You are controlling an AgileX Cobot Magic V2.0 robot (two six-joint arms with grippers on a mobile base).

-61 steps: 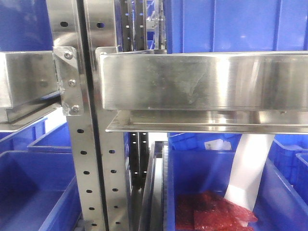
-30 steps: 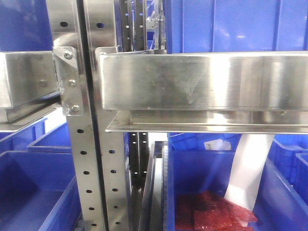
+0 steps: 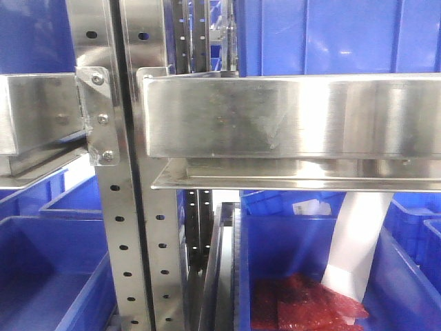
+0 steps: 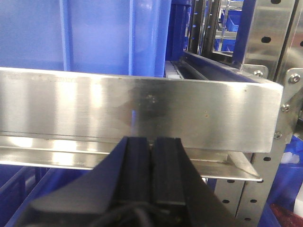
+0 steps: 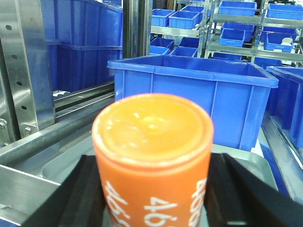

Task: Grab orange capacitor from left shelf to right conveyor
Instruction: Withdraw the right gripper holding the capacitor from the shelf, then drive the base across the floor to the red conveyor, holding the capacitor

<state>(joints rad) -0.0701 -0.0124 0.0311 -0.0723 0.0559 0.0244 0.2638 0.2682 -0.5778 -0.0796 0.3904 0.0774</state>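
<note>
The small orange cylindrical capacitor (image 5: 152, 142) fills the right wrist view's lower centre, flat top toward the camera, pinched upright in the right gripper (image 5: 156, 194), while the left gripper (image 4: 151, 144), jaws pressed together, faces the shiny stainless-steel shelf (image 4: 142, 109)

A broad steel rail (image 4: 137, 109) of the left shelf (image 4: 265, 38) blocks the left hand (image 4: 151, 153) straight ahead; room opens beneath its ledge. Before the right hand (image 5: 151, 203), clasping the orange capacitor (image 5: 151, 137), stands a blue bin (image 5: 191, 92), open above.
</note>
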